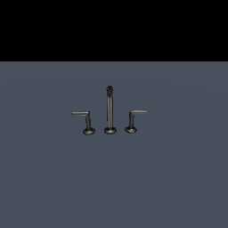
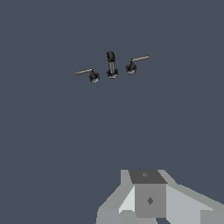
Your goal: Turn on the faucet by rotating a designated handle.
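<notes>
The faucet (image 1: 109,111) is a small dark metal set of three round-based pieces standing on the grey floor in the middle of the exterior view. Its tall thin spout (image 1: 109,107) rises in the centre. The handle (image 1: 86,119) stands on the exterior view's left, its thin arm bending leftward. A mirrored lever (image 1: 135,117) stands on the right. In the wrist view the faucet (image 2: 112,65) and the handle (image 2: 89,73) look small and far off. Only a grey blocky part of my gripper (image 2: 148,199) shows there, well away from the faucet. Its fingertips are in frame.
A flat grey floor (image 1: 114,187) spreads around the faucet on all sides. Above it, the back of the exterior view is plain black.
</notes>
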Available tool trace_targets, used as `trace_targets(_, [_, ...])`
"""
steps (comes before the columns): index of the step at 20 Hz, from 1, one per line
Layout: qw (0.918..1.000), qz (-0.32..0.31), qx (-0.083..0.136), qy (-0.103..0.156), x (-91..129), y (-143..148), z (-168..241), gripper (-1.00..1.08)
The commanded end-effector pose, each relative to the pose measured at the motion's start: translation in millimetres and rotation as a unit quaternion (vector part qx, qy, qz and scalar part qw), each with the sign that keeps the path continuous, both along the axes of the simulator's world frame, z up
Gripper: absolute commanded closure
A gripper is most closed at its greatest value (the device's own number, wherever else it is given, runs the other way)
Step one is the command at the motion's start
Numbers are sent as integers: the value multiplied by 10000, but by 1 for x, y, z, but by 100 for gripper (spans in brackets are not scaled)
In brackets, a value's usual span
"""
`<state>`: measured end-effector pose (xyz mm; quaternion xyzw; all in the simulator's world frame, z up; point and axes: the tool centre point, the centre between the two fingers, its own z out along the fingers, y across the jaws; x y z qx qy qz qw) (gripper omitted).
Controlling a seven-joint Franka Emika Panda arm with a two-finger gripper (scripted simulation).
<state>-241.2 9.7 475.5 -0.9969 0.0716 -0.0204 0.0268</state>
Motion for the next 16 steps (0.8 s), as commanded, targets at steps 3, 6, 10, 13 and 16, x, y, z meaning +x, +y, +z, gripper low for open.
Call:
trace_targets(3, [9995, -314, -2, 18, 7, 14, -17, 108])
trace_targets(6, [9983, -586, -3, 33, 13, 26, -32, 108])
trace_targets(10, [9950, -994, -3, 55, 24, 43, -54, 108])
trace_targets(13, [9915, -1299, -3, 72, 34, 56, -71, 108])
trace_targets(16, [9870, -1604, -2, 88, 44, 68, -87, 108])
